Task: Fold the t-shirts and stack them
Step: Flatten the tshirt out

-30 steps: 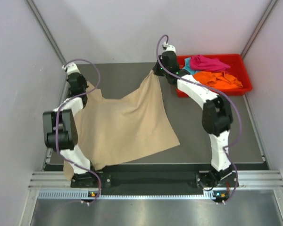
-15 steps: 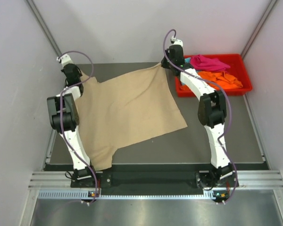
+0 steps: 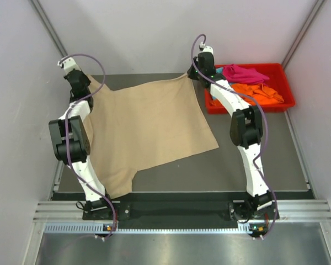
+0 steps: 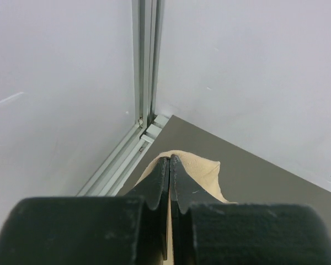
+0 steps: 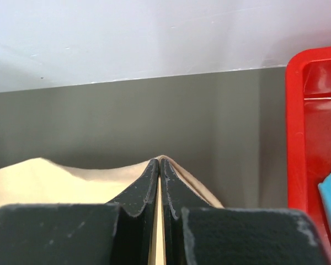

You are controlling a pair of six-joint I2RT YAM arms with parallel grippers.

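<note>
A beige t-shirt is stretched out over the dark table, held up at its two far corners. My left gripper is shut on the far-left corner near the back-left post; cloth shows past its tips. My right gripper is shut on the far-right corner, with beige cloth beside its tips. The near part of the shirt lies on the table, one flap reaching the front edge. Magenta, orange and teal t-shirts lie crumpled in the red tray.
The red tray's rim sits just right of my right gripper. White walls close the back and sides, and an aluminium post stands in the back-left corner. Bare dark table shows right of the beige shirt.
Both grippers have carried the shirt's corners toward the back of the table, the left one further out to the far left. The shirt is now pulled wider and flatter.
</note>
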